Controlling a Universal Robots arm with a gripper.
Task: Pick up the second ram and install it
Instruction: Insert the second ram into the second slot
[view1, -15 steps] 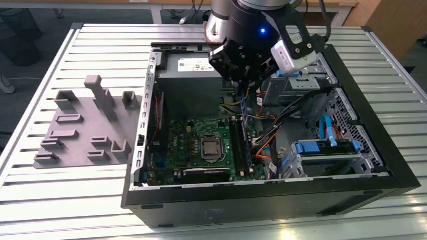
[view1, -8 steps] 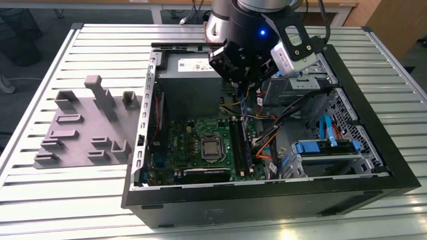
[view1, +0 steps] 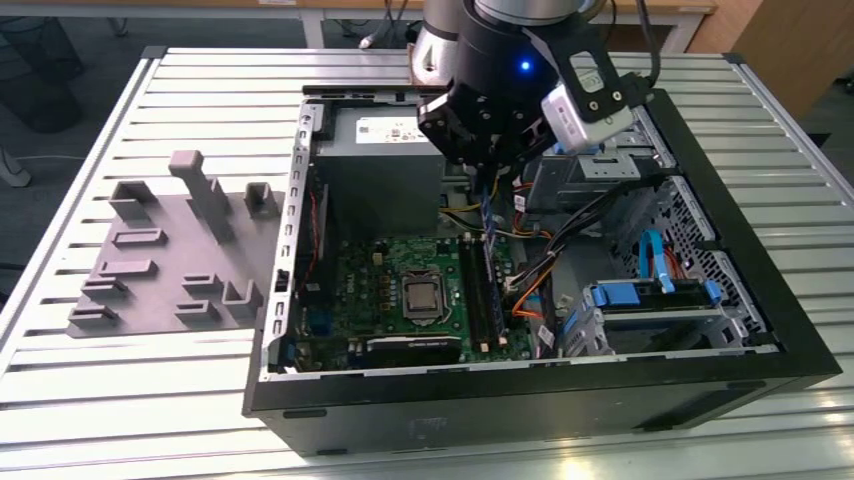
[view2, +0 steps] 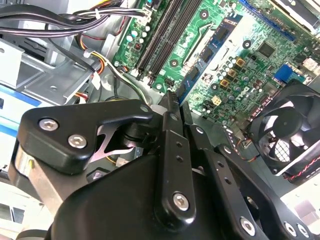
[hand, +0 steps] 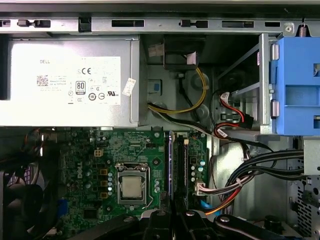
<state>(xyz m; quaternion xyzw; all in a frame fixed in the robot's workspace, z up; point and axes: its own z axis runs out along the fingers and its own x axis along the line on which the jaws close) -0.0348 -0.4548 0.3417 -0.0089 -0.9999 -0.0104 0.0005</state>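
Note:
My gripper (view1: 490, 182) hangs over the open computer case, its black fingers (view2: 172, 107) pressed together on the second ram (view1: 491, 222). The ram is a thin blue-green strip seen edge-on (hand: 173, 170), and a blue sliver of it shows past the fingertips (view2: 185, 94). It hangs lengthwise above the long black slots (view1: 478, 295) on the green motherboard (view1: 380, 290), roughly in line with them and not touching. In the first wrist view the slots (hand: 183, 170) (view2: 162, 35) lie beside the CPU socket (hand: 132, 187).
A grey power supply (view1: 380, 150) fills the case's far end. Cable bundles (view1: 541, 265) and blue drive-bay clips (view1: 647, 295) crowd the exterior view's right. A black fan (view2: 285, 130) sits beside the board. A grey fixture (view1: 174, 250) lies on the slatted table outside the case.

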